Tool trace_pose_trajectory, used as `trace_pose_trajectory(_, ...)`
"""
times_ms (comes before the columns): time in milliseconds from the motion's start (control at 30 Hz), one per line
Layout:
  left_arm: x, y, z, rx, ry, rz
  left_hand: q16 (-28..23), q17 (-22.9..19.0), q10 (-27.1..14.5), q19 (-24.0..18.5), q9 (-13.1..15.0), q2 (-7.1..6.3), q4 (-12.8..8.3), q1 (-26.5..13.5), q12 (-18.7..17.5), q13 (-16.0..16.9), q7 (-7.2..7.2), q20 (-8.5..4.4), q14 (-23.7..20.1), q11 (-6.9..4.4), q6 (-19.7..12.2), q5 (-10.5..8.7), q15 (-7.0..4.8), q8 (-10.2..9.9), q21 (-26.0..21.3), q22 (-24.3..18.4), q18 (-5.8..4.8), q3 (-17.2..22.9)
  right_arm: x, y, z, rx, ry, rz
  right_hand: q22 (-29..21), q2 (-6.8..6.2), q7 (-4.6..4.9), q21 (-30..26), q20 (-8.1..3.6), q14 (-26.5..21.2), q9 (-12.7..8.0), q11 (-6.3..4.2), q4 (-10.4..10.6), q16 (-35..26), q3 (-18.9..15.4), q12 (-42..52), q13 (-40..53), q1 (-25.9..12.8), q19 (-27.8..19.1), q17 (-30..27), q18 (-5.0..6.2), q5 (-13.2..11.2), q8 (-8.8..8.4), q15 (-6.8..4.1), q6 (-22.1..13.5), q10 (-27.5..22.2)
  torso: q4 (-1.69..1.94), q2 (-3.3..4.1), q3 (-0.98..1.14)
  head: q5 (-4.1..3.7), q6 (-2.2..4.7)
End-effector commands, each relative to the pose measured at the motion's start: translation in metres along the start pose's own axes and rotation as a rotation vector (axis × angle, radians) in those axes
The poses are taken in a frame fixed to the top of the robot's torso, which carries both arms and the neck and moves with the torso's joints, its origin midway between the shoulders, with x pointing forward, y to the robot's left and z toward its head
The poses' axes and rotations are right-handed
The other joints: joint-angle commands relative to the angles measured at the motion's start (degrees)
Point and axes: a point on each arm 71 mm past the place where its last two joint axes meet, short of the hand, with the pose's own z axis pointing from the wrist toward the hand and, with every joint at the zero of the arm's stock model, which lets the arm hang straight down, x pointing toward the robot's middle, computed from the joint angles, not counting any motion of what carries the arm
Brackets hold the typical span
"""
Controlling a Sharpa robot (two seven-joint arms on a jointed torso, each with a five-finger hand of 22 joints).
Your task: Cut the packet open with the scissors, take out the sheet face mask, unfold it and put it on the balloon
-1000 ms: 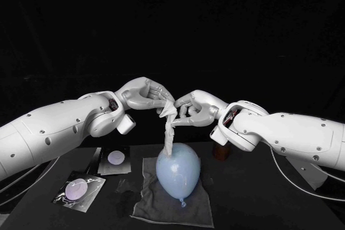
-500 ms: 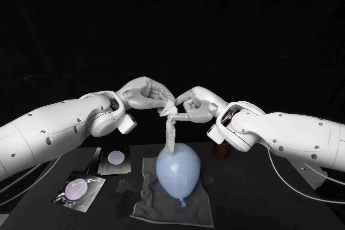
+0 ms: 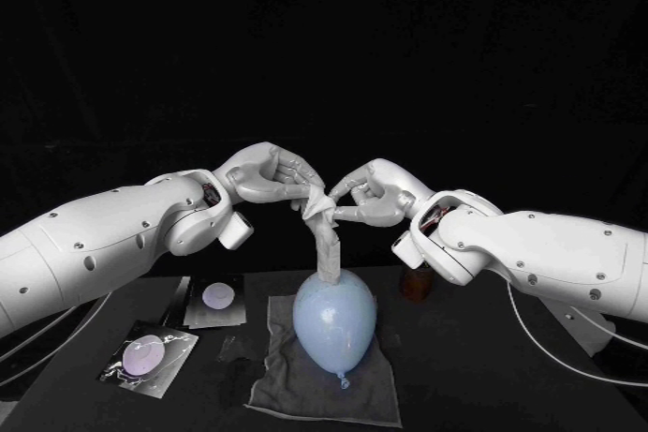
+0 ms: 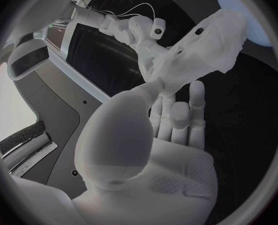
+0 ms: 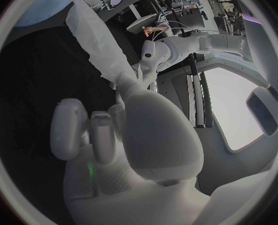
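A pale blue balloon [image 3: 335, 321] lies on a grey cloth [image 3: 290, 387] at the table's middle. Above it the white sheet mask [image 3: 323, 228] hangs as a folded, twisted strip, and its lower end touches the balloon's top. My left hand [image 3: 271, 176] pinches the strip's upper end from the left. My right hand [image 3: 370, 194] pinches the same end from the right, close against the left hand. The left wrist view shows the mask [image 4: 209, 44] bunched at my left hand's [image 4: 170, 125] fingertips. In the right wrist view the mask [image 5: 96, 37] stretches from my right hand [image 5: 123, 120] toward the balloon [image 5: 41, 7].
Two face mask packets lie left of the cloth, one [image 3: 213, 297] farther back and one [image 3: 146, 359] nearer the front. A small brown object [image 3: 416, 284] stands behind my right forearm, right of the balloon.
My right hand has risen slightly and its fingers have shifted on the mask's top. The hanging strip has swung a little to the right over the balloon.
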Motion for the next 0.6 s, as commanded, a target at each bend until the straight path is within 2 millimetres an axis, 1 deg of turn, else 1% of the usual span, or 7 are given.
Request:
trace_pose_trajectory(33, -0.005, -0.001, -0.001, 0.000, -0.033, 0.007, 0.31, 0.28, 0.23, -0.01, 3.39, 0.55, 0.06, 0.04, 0.48, 0.18, -0.20, 0.01, 0.44, -0.17, 0.11, 0.31, 0.02, 0.33, 0.39, 0.12, 0.69, -0.44, -0.002, -0.001, -0.001, 0.012, -0.019, -0.008, 11.00, 0.20, -0.57, 0.49, -0.42, 6.06, 0.18, -2.91, 0.13, 0.29, 0.06, 0.62, 5.78, 0.02, 0.54, 15.07, -1.18, 0.03, 0.44, -0.47, 0.09, 4.24, -0.03, -0.01, 0.01, -0.03, -0.02)
trace_pose_trajectory(200, -0.010, 0.002, -0.004, -0.011, -0.051, 0.014, 0.42, 0.60, 0.16, 0.07, 3.44, 0.58, 0.09, 0.08, 0.62, 0.30, -0.21, -0.01, 0.71, -0.17, 0.08, 0.32, 0.01, 0.34, 0.45, 0.14, 0.70, -0.49, -0.005, -0.002, -0.004, 0.019, -0.032, -0.014, 11.30, 0.37, -0.73, 1.76, -0.71, 6.06, 0.64, -3.14, 0.20, 0.29, 0.59, 2.21, 7.54, 0.26, 0.97, 15.07, -1.41, 0.03, 1.38, -0.72, -0.13, 5.59, 0.02, 0.01, 0.06, -0.09, -0.02)
trace_pose_trajectory(500, -0.017, 0.004, -0.009, -0.030, -0.072, 0.026, 0.60, 1.13, 0.01, 0.25, 3.54, 0.60, 0.10, 0.21, 0.87, 0.50, -0.22, -0.05, 1.21, -0.17, 0.05, 0.32, -0.01, 0.37, 0.59, 0.18, 0.73, -0.58, -0.013, -0.007, -0.009, 0.041, -0.075, -0.032, 11.57, 0.33, -0.69, 2.98, -0.91, 6.06, 1.37, -3.16, 0.24, 0.29, 1.51, 3.20, 8.68, 0.35, 1.38, 15.07, -1.63, 0.04, 2.68, -0.81, -0.88, 6.43, -0.03, 0.00, 0.00, -0.14, 0.03)
trace_pose_trajectory(600, -0.019, 0.005, -0.011, -0.037, -0.080, 0.031, 0.68, 1.48, -0.05, 0.32, 3.58, 0.61, 0.10, 0.25, 0.95, 0.57, -0.21, -0.07, 1.51, -0.16, 0.04, 0.32, -0.02, 0.37, 0.64, 0.19, 0.74, -0.60, -0.016, -0.008, -0.011, 0.049, -0.085, -0.037, 11.57, 0.33, -0.69, 2.98, -0.91, 6.06, 1.37, -3.16, 0.24, 0.29, 1.51, 3.20, 8.68, 0.35, 1.38, 15.07, -1.63, 0.04, 2.68, -0.81, -0.88, 6.43, -0.01, 0.02, 0.01, -0.02, -0.02)
